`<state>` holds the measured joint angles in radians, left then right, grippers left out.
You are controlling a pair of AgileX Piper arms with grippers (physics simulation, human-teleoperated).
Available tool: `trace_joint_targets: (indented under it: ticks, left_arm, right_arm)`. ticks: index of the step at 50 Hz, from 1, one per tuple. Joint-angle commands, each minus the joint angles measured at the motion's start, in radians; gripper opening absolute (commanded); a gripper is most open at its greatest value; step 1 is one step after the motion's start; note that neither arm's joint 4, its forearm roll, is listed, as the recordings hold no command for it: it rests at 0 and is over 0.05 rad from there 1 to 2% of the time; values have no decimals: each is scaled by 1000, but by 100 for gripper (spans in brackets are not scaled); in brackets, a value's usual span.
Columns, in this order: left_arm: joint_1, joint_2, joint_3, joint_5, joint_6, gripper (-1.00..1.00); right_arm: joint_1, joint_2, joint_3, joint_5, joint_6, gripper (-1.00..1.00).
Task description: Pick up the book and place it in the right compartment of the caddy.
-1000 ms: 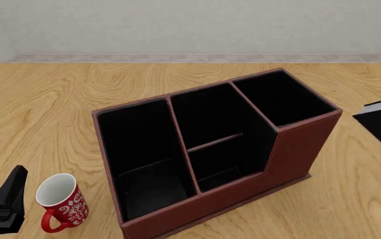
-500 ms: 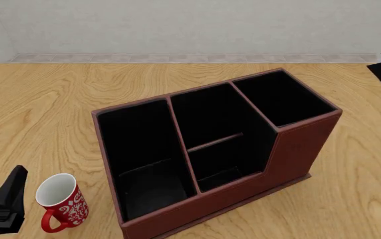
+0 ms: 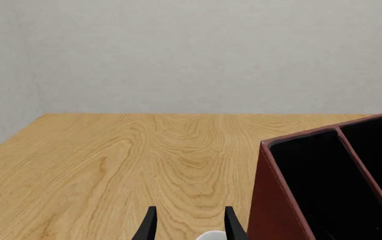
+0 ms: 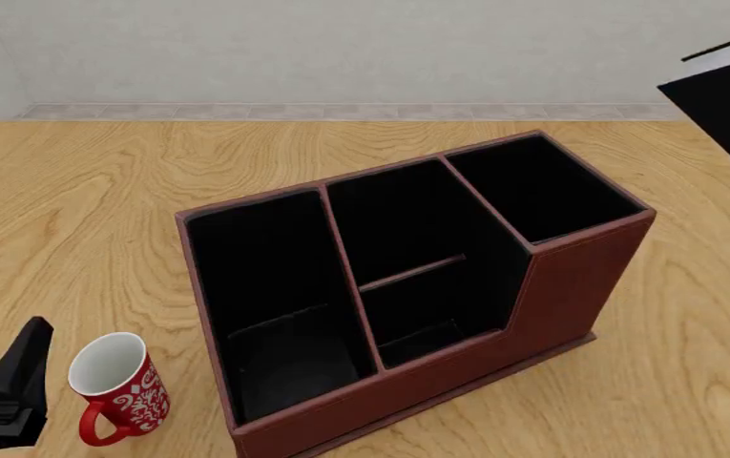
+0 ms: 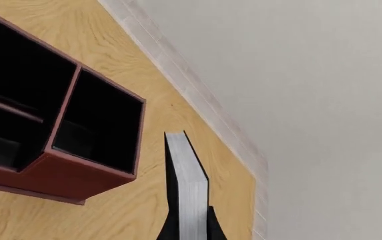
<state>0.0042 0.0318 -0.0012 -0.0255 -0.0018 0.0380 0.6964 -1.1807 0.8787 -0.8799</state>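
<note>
The reddish-brown caddy [image 4: 569, 286] stands mid-table, its narrow right compartment [image 4: 536, 186] black inside. The black book [image 4: 727, 95] with its white page block hangs in the air at the front view's upper right, above and to the right of that compartment. In the right wrist view my right gripper [image 5: 189, 227] is shut on the book [image 5: 187, 180], whose page edge faces the camera, with the caddy [image 5: 64, 172] and right compartment [image 5: 101, 117] to the left of it. My left gripper [image 3: 191, 230] is open and holds nothing, low at the front left [image 4: 9, 391].
A red mug [image 4: 116, 386] with a white pattern stands upright between my left gripper and the caddy's left end; its white rim [image 3: 210, 236] shows just beside the left fingertips. A wall runs along the table's far edge.
The book has risen from mid-height at the right edge to the upper right, and now reaches a little further left into view. The left arm, mug and caddy have not moved.
</note>
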Motion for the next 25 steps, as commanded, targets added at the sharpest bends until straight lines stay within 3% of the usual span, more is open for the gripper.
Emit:
trace_joint_targets:
  ticks: [1,25]
  left_arm:
    - [0,-1,0,1,0,100]
    - [0,-3,0,3,0,100]
  right_arm:
    - [76,39,-60,20,-4,-100]
    - [198,167,-122,68,-62,-100]
